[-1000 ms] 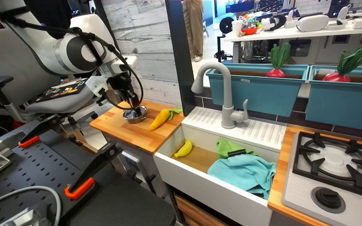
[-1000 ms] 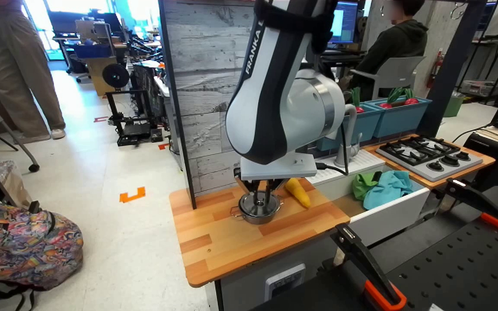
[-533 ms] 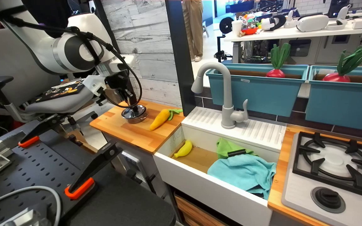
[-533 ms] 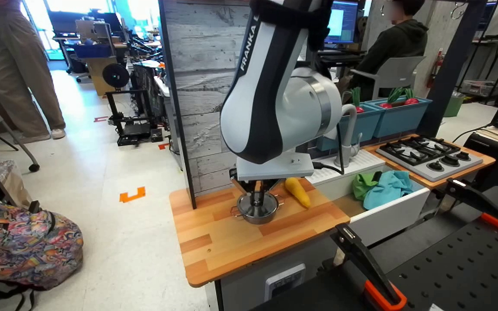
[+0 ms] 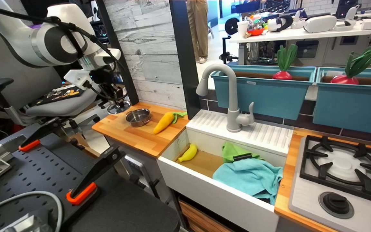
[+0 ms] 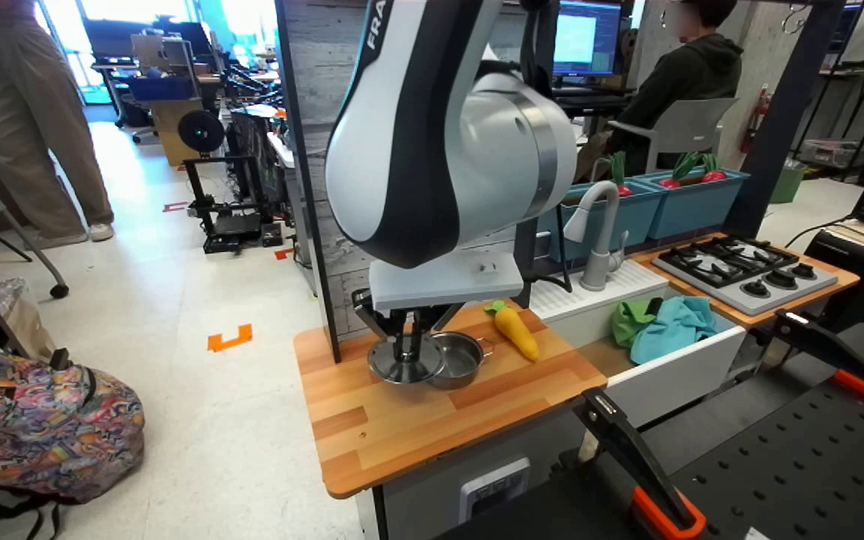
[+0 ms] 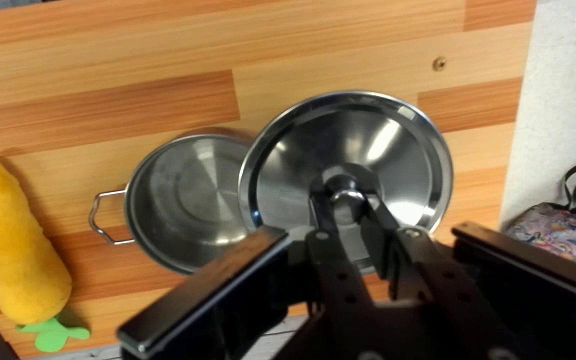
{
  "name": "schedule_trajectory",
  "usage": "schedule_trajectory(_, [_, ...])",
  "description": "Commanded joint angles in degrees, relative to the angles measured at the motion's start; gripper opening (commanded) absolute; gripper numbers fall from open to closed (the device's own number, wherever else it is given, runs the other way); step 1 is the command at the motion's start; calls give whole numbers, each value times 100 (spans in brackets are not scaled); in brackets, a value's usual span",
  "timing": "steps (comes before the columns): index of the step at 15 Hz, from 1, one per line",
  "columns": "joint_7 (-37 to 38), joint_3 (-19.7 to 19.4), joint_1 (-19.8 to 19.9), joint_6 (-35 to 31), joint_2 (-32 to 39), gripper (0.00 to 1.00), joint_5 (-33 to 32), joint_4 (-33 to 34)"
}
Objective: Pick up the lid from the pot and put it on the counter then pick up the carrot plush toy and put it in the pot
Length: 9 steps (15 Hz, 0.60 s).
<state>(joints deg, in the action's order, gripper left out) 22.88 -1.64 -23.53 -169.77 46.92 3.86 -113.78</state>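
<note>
Gripping lid (image 7: 340,142) with end effector (image 7: 349,205); wrist view: lid hides part of pot (image 7: 193,195).

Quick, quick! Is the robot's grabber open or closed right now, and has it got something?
Gripper: closed, holding the lid up, clear of the pot.

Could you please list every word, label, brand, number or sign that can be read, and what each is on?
"FRA" on the arm, cut off by an exterior view's top edge.
Planter label: too small to read.
Monitor: too blurred to read.
Clamp label: too small to read.
</note>
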Motion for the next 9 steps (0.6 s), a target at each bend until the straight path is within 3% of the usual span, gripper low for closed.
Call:
schedule_trajectory(1, [-203, 169, -11, 9, 61, 0, 38, 7])
schedule_trajectory(9, [-216, 55, -229, 162, 759, 0, -13, 380])
